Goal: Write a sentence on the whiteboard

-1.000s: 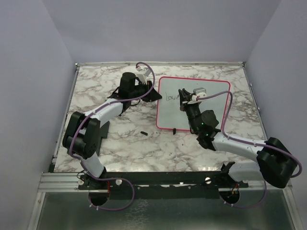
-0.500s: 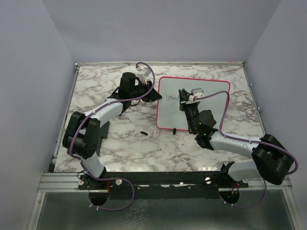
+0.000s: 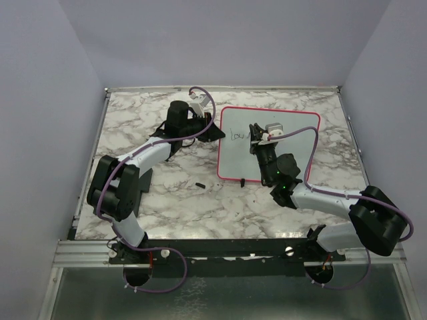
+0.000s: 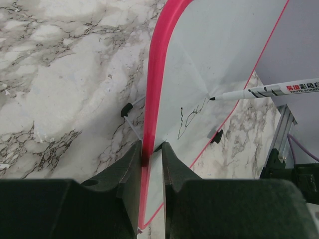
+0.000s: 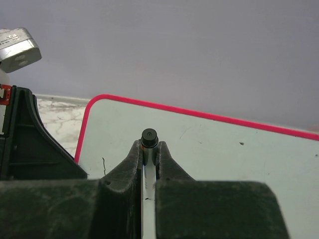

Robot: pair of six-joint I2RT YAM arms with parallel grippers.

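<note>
Whiteboard (image 3: 233, 160): stands tilted on the marble table (image 3: 133, 113), pink frame all round, one black clip (image 3: 241, 181) showing at its near edge.

Left gripper (image 4: 151, 154): at the whiteboard's left edge, its fingers drawn in narrow and pinching the pink frame, which looks like it is there to steady the board.

Right gripper (image 5: 149, 149): over the whiteboard's upper middle, clamped tight on a marker (image 4: 269, 91).

Marker tip: down at the whiteboard's surface, just right of the last letter; whether it actually touches is too fine to call from here.

Sentence (image 4: 189, 117): only a few thin dark letters so far (something like "Lov"), close to the whiteboard's left edge.

Done: by my reckoning, the grip on the board, the grip on the marker and the opening letters.

Left: most of the line. The middle and right of the whiteboard are unmarked, so nearly all the writing lies ahead.

Small dark piece (image 3: 200, 183): on the table just off the whiteboard's near-left corner. It may be the marker's cap, but I cannot tell.
</note>
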